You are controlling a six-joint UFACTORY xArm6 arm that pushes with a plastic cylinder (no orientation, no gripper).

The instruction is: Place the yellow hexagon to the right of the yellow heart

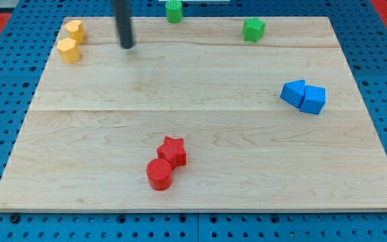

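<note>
The yellow hexagon (68, 50) lies near the board's upper left corner. The yellow heart (74, 30) sits just above it, touching or nearly touching. My tip (127, 46) rests on the board to the right of both yellow blocks, about level with the hexagon, with a clear gap between them. The rod runs up out of the view's top.
A green block (173, 11) sits at the top edge of the wooden board (193, 87), and a green star (253, 29) lies to its right. Two blue blocks (293, 92) (313, 99) touch at the right. A red star (173, 150) and a red cylinder (159, 174) touch at the lower middle.
</note>
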